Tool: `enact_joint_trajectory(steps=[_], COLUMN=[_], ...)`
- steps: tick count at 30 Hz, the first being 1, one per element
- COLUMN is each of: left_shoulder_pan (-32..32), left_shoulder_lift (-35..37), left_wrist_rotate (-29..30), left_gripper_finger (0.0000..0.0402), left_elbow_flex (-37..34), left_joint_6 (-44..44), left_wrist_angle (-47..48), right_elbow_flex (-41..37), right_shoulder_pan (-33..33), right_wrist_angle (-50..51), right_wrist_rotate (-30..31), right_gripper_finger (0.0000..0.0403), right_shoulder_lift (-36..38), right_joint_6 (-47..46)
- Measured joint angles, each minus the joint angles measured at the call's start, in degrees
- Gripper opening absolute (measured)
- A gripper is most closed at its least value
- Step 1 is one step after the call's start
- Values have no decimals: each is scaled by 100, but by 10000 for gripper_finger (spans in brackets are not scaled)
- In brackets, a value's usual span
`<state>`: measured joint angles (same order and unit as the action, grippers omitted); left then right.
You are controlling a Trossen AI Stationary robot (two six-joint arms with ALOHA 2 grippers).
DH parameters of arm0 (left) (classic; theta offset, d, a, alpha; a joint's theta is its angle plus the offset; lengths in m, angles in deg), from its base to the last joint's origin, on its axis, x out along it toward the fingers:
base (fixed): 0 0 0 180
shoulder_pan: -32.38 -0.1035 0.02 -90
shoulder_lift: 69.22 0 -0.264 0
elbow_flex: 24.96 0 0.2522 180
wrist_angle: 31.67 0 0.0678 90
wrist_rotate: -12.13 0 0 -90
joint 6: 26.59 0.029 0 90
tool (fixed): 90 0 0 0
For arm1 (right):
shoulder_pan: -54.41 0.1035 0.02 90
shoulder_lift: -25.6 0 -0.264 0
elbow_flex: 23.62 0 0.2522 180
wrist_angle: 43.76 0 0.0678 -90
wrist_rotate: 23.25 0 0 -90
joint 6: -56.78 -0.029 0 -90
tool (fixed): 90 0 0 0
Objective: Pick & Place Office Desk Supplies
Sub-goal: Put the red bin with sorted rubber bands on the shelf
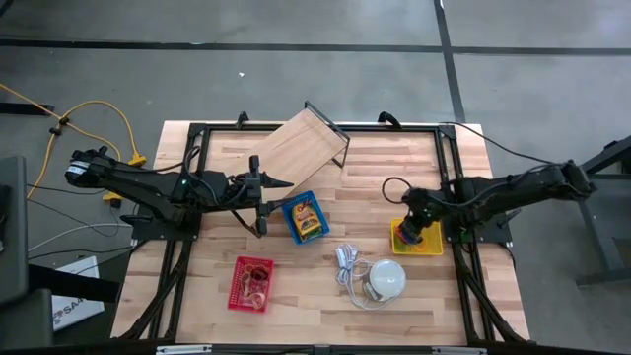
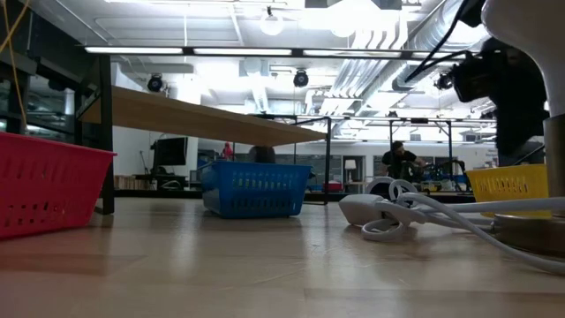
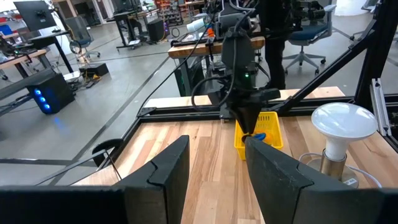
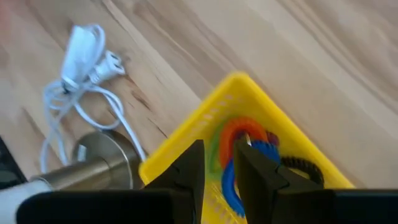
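My right gripper (image 1: 414,231) points steeply down into a yellow basket (image 1: 430,247) at the table's right. Its fingers stand a narrow gap apart (image 4: 217,160). In the basket below them lie an orange ring (image 4: 241,129), a green piece, and a blue piece (image 4: 229,182). A blue basket (image 1: 305,218) in the middle holds yellow-green packets (image 1: 309,223). A red basket (image 1: 251,283) near the front holds thin rubber bands. My left gripper (image 1: 262,204) hangs open and level, left of the blue basket, holding nothing (image 3: 214,149). My right gripper comes from above, slanting down, with its fingertips (image 3: 249,126) right at the blue piece (image 3: 260,135) inside the yellow basket. Whether they touch it I cannot tell.
A white dome lamp (image 1: 385,279) with a coiled white cord (image 1: 346,265) stands just in front of the yellow basket. A tilted wooden board on a black frame (image 1: 301,148) stands at the back. Black rails run along the table's edges.
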<state>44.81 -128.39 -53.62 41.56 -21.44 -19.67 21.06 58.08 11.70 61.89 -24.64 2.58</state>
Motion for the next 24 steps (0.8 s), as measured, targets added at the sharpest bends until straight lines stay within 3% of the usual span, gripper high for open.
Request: enact_joint_trajectory(steps=[7,19,24], left_shoulder_pan=[0,2,2], left_shoulder_lift=[0,0,0], left_wrist_rotate=[0,0,0], left_gripper_finger=[150,150,150], left_elbow_flex=[0,0,0], left_joint_6=[0,0,0], left_wrist_angle=[1,0,2], right_elbow_flex=[2,2,2], right_shoulder_pan=[-405,-1303,-1635], right_wrist_angle=[-615,-1032,-1029], right_wrist_rotate=[141,1354,1546], right_gripper_finger=[71,71,71], right_shoulder_lift=[0,2,13], right_joint_6=[411,1083,1100])
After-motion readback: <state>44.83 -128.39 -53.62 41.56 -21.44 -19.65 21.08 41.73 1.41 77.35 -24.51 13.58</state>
